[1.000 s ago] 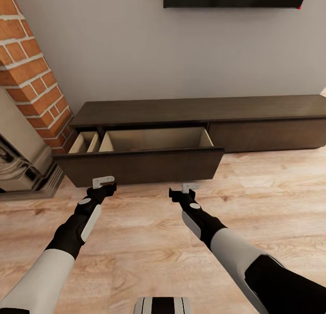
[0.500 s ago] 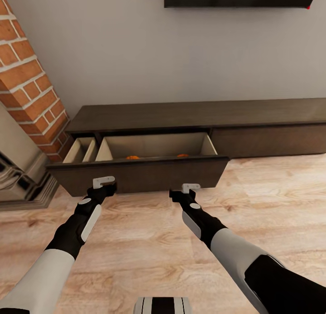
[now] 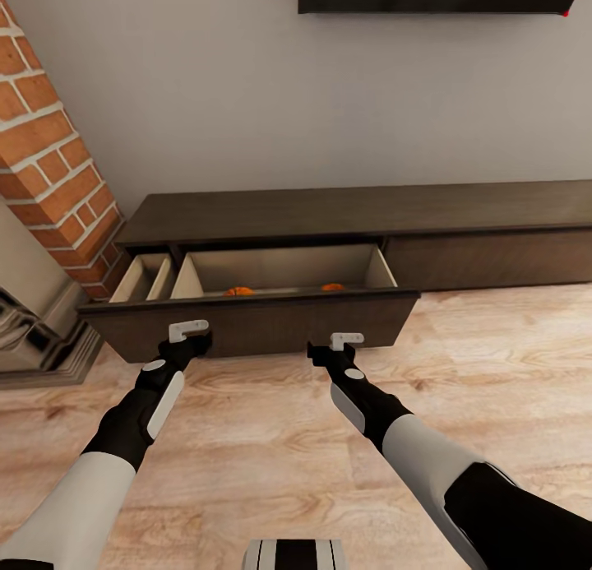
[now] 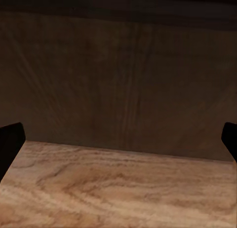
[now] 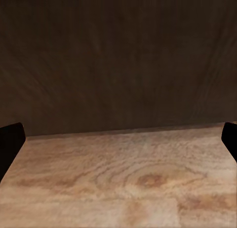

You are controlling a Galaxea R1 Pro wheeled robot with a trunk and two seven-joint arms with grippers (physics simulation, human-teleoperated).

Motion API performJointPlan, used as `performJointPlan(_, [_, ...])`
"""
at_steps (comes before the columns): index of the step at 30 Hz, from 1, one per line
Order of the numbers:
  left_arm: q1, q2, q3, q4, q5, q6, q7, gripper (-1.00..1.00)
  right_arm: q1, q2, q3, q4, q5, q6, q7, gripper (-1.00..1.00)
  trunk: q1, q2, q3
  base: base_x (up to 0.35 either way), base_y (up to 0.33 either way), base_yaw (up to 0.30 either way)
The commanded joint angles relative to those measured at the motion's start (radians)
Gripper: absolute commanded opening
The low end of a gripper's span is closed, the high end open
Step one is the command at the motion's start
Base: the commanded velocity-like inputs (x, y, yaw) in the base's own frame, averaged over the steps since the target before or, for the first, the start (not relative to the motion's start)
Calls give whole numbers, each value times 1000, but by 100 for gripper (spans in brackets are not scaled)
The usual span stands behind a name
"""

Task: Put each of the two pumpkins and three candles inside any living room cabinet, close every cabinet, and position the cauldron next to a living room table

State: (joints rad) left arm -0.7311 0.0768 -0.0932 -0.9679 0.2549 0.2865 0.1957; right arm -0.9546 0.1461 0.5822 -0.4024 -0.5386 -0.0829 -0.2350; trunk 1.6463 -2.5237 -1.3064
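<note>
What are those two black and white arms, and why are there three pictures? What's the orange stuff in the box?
The arms belong to a robot in a computer simulation. The big picture comes from a camera on its head, looking down at its left tool and right tool. The two dark pictures come from cameras near each tool, facing the brown drawer front and the wooden floor. The box is an open drawer of a long cabinet. The orange bits are two pumpkins peeking over its edge. Both tools are open, holding nothing.
</note>
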Motion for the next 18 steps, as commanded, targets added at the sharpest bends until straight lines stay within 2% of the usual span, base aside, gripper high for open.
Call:
performJointPlan(1, [0, 1, -5, -2, 11, 3, 10, 100, -1, 0, 8, 1, -11, -6, -6, 100, 0, 0, -1, 134, 0, 0])
performJointPlan(18, [1, 1, -6, 0, 10, 3, 9, 100, -1, -1, 8, 1, -11, -6, -6, 100, 0, 0, -1, 19, 0, 0])
